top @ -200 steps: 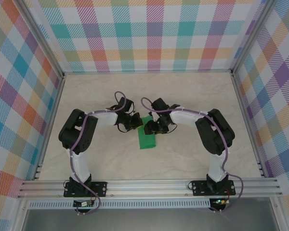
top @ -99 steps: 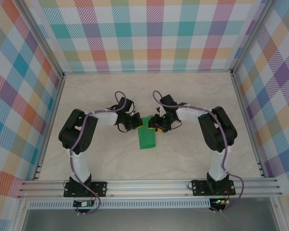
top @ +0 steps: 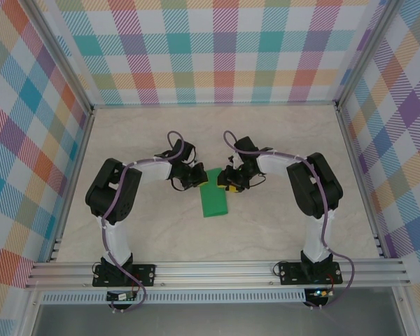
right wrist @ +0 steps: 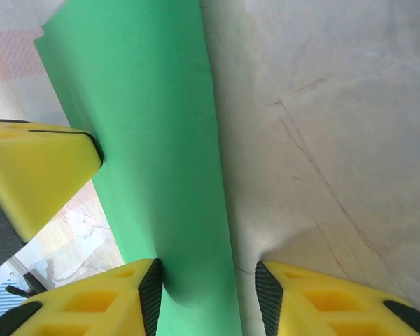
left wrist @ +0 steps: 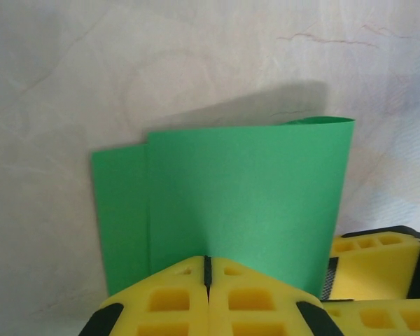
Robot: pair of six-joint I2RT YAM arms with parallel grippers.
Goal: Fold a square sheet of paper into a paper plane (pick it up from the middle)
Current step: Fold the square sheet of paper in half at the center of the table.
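The near rail [top: 217, 269], bare aluminium extrusion, carries both arm bases. Beyond the rail's midpoint, on the pale marbled tabletop [top: 147, 231], lies the square sheet of paper [top: 214, 201]. It is thin, matte, bright green and unmarked, and it is doubled into an oblong whose long axis runs away from the rail. One layer sits slightly off the other, leaving a narrow single-thickness strip along one side.

Assessment: the first half-fold appears made. No nose or wing creases are visible, so most of the folding is left.

At the sheet's end farther from the rail:
- The left gripper [left wrist: 207, 269] has its yellow, pocketed fingers [left wrist: 168, 301] pressed together, over the paper just in from its edge.
- The right gripper [right wrist: 208, 280] stands spread astride the opposite edge. One finger touches the paper and the other stands clear.

Farthest from the rail stands the checked back wall [top: 210, 49].
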